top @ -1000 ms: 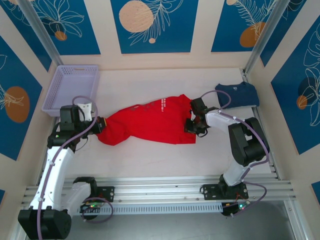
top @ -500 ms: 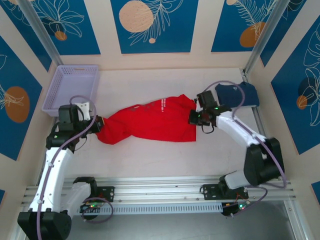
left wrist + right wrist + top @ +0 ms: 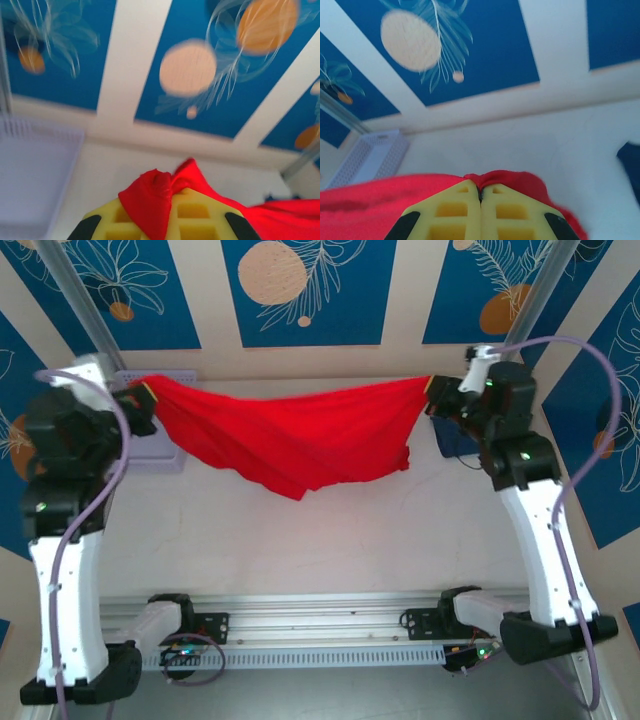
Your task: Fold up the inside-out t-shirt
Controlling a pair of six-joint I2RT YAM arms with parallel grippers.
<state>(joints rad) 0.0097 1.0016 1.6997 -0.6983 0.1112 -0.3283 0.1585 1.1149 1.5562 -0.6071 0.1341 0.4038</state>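
The red t-shirt (image 3: 300, 440) is held stretched above the bench (image 3: 320, 540), one end pinched in the left claw (image 3: 140, 398), the other in the right claw (image 3: 434, 398). No fold is seen; all folding is judged left to do.

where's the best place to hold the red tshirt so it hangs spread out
By its two far ends, each pinched from its own outer side, as the left tool and right tool do: the red t-shirt spans between them, sagging in the middle.
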